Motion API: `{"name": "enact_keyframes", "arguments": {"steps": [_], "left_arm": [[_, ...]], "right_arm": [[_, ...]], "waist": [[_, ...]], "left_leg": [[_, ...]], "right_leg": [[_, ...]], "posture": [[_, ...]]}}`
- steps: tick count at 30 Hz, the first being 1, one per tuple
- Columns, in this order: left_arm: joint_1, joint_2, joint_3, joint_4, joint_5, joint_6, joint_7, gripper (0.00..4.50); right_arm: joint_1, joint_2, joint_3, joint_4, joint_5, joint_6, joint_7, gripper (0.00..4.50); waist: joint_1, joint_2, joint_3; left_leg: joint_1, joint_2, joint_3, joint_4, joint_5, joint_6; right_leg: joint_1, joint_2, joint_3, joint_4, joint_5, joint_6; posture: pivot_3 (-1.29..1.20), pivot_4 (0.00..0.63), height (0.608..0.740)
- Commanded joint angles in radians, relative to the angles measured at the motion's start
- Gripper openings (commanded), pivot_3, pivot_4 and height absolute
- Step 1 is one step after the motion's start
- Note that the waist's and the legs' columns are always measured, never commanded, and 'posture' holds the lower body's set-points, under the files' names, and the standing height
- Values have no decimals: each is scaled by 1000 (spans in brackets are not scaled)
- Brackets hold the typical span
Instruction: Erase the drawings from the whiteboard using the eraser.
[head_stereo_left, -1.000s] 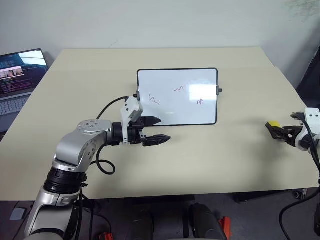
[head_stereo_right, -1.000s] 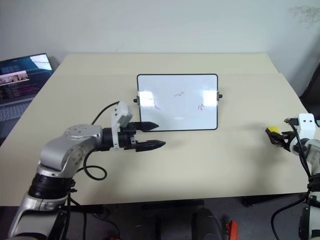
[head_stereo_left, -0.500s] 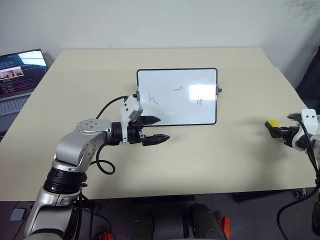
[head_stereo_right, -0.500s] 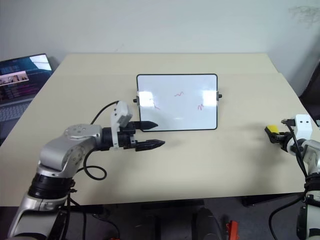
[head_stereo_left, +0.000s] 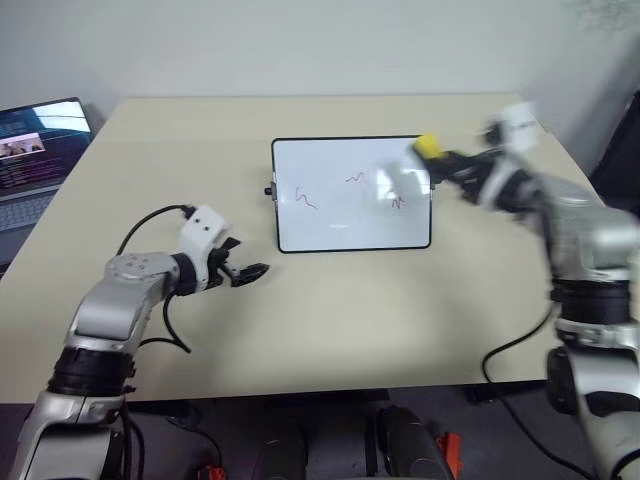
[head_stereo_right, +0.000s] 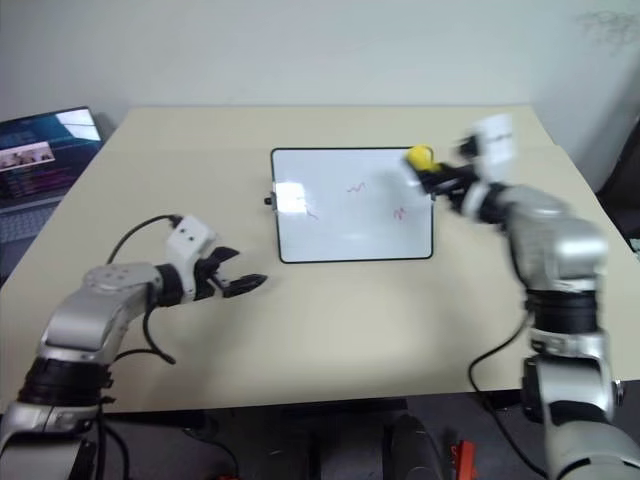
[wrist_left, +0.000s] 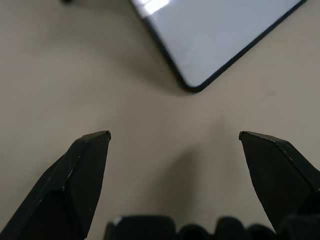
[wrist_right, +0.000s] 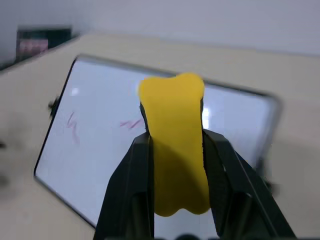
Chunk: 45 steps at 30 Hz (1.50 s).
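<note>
The whiteboard (head_stereo_left: 340, 228) lies flat at the table's middle, with three small scribbled drawings on it: one at the left (head_stereo_left: 306, 198), one in the middle (head_stereo_left: 355, 178), one at the right (head_stereo_left: 399, 202). My right gripper (head_stereo_left: 438, 156) is shut on the yellow eraser (head_stereo_left: 427, 146) and holds it in the air over the board's far right corner. In the right wrist view the eraser (wrist_right: 173, 150) sits between the two fingers with the board beyond. My left gripper (head_stereo_left: 245, 262) is open and empty, low over the table left of the board's near left corner (wrist_left: 192, 87).
A laptop (head_stereo_left: 35, 140) with a lit screen stands at the table's far left edge. Bare beige tabletop (head_stereo_left: 360, 310) stretches in front of the board and to its right.
My right arm swung left and up, carrying the eraser from the table's right side to over the board's far right corner. My left gripper drew back to the left, away from the board.
</note>
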Motion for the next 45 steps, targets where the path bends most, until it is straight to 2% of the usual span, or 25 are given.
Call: {"name": "enact_keyframes", "arguments": {"steps": [1,4,7,11,20,38,45], "left_arm": [[-7,-26,70,-69,-6,-39,59,4500],[-10,-70,106,-90,-18,-55,103,4500],[-5,-95,119,-119,-19,-66,124,4500],[9,-109,118,-179,-49,-36,117,4500],[-18,-99,90,-246,-105,36,89,4500],[-5,-85,80,-268,-121,61,62,4500],[10,-80,82,-274,-118,56,65,4500]], "right_arm": [[-91,77,155,66,-135,-149,3,997],[-156,151,251,209,-249,-282,-23,997],[-225,231,306,366,-340,-409,-49,997],[-309,310,319,570,-418,-542,-83,997],[-432,357,291,867,-514,-722,-135,997],[-467,402,245,1052,-583,-814,-172,997],[-437,426,309,1094,-669,-813,-171,995]], "waist": [[3,0,0],[17,-1,0],[19,-1,-1],[11,-1,-1],[0,-1,-1],[-13,-1,-1],[-22,-1,-1]], "left_leg": [[-2,0,-1,0,0,0],[-11,-1,-3,1,1,-1],[-11,-2,-3,1,0,-1],[-11,-1,-3,0,0,-1],[-11,-1,-3,0,0,-1],[-8,-1,-3,0,0,-1],[-6,-1,-3,0,1,-1]], "right_leg": [[-2,0,-1,1,0,-1],[-8,0,-3,1,1,-1],[-8,-2,-3,-1,1,-1],[-9,-2,-3,0,1,-1],[-9,-1,-3,1,1,-2],[-7,-1,-3,3,1,-2],[-6,-1,-2,4,1,-2]], "posture": [[0,150,740],[0,150,740],[0,150,740],[0,150,740],[0,150,740],[0,150,740],[0,150,740]]}}
